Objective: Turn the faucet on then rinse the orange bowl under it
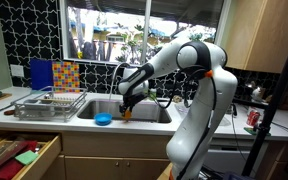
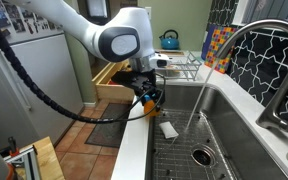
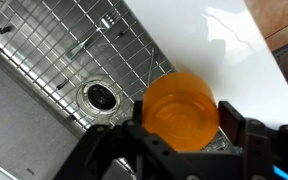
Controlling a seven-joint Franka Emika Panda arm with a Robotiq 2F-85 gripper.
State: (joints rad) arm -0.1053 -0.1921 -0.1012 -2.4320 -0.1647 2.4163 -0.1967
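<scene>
My gripper (image 3: 183, 118) is shut on the small orange bowl (image 3: 181, 108), one dark finger (image 3: 137, 116) on each side of it. In both exterior views the bowl (image 2: 149, 100) (image 1: 127, 112) hangs at the sink's front edge, above the basin (image 2: 224, 140). The silver arched faucet (image 2: 234, 32) stands to the right, and a thin stream of water (image 2: 196, 105) falls from its spout into the sink. The bowl is to the left of the stream, not under it.
A blue bowl (image 1: 103, 119) lies on the counter at the sink's front edge. A wire grid and drain (image 3: 99, 95) cover the sink floor. A dish rack (image 1: 49, 103) stands on the counter beside it, and a red can (image 1: 251, 118) on the other side. White countertop (image 3: 219, 40) borders the sink.
</scene>
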